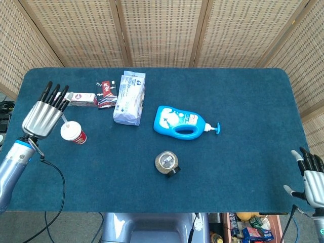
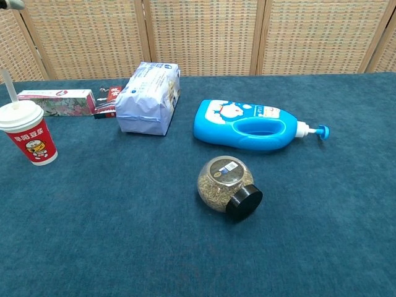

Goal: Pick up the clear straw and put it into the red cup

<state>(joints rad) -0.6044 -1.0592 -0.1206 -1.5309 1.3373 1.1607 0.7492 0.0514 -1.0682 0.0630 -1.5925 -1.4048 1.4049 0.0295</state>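
Upright, clear straw (image 2: 9, 87) in cup (image 2: 30, 137)

The left hand (image 1: 41, 115) hovers at the head view's left edge, fingers straight and spread, holding nothing. The right hand (image 1: 312, 174) (bottom right corner) is likewise spread.

A: Head view is looking steeply down from high above, taking in the whole dark blue carpeted table (image 1: 243, 91).

B: Chest view is sitting low and closer, facing the woven wicker screen (image 2: 204, 37). Both are sharing the table's middle.
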